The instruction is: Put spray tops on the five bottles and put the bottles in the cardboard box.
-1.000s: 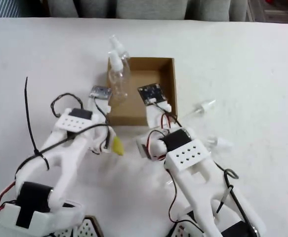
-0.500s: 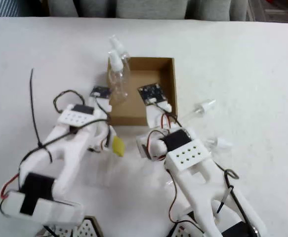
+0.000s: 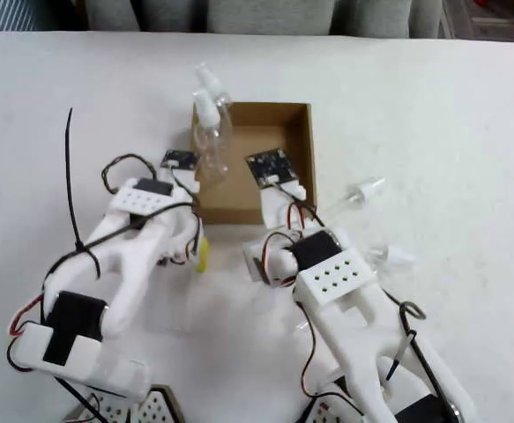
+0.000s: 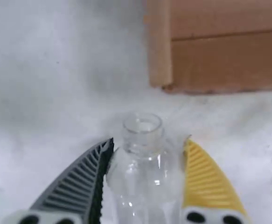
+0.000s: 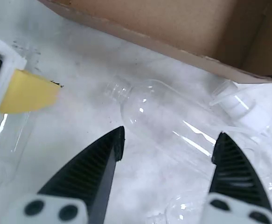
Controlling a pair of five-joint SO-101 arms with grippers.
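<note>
**White table, two arms at the box's near side**

White tabletop (image 3: pixel 433 106) runs to a row of grey seat backs (image 3: pixel 265 13) along the far edge. An open cardboard box (image 3: pixel 302 150) sits mid-table. At its left wall stand two capped bottles (image 3: pixel 211 137), clear with white spray tops. Whether they are inside the box or leaning against it is unclear.

The left arm stretches forward from the near left, with its wrist tipped down just before the box's near left corner. The left gripper (image 4: pixel 147 142) is clamped on a clear bottle (image 4: pixel 140 177), one grey finger and one yellow finger pressing its shoulders. The bottle's neck is bare and points toward the box wall.

The right arm reaches in from the near right, and its wrist ends at the box's near wall. The right gripper (image 5: pixel 169 137) hangs with its black fingers spread wide, holding nothing. Between them a second uncapped bottle (image 5: pixel 163 121) lies on its side on the table, just beside the box.

Two loose spray tops (image 3: pixel 362 191) lie on the table to the right of the box.
</note>
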